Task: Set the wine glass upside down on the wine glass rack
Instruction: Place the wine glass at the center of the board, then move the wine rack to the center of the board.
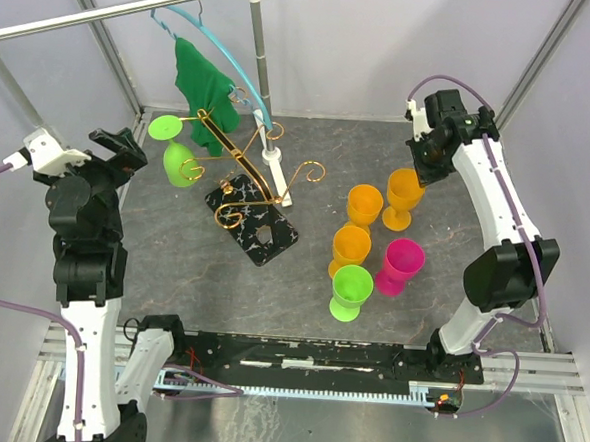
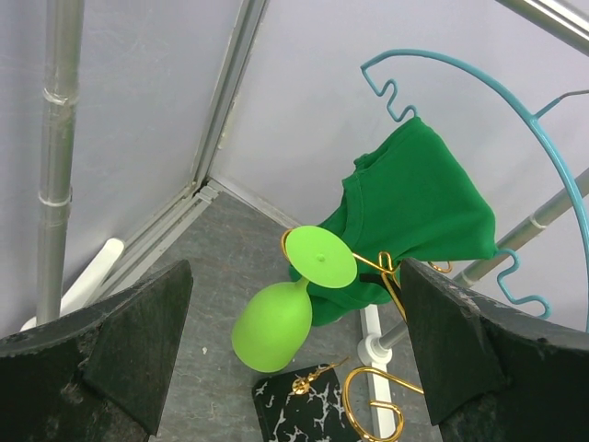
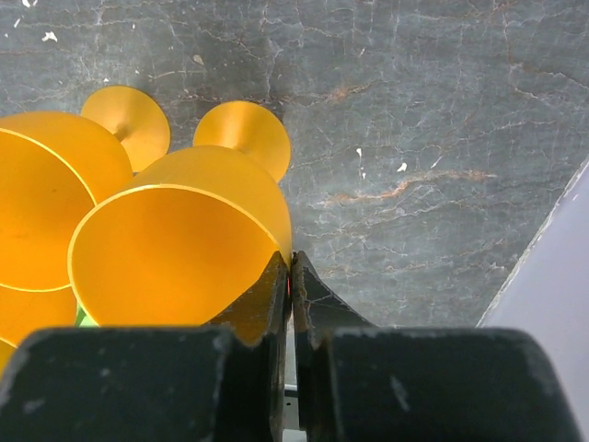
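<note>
- We see the lime green wine glass (image 1: 175, 150) hanging on the wine glass rack (image 1: 241, 165), on a gold scroll arm at the rack's left side.
- The glass is upside down: its round foot is on top, at the gold wire, and the bowl opening points down to the table (image 1: 454, 241).
- Its long axis is not fully vertical. In the left wrist view it leans, the foot upper right and the bowl lower left.
- The left gripper (image 1: 119, 148) is spread wide and holds nothing. It is beside the glass, apart from it.
- The right gripper (image 3: 291, 276) has its fingers pressed together on the rim of an upright orange glass (image 3: 175, 249).
</note>
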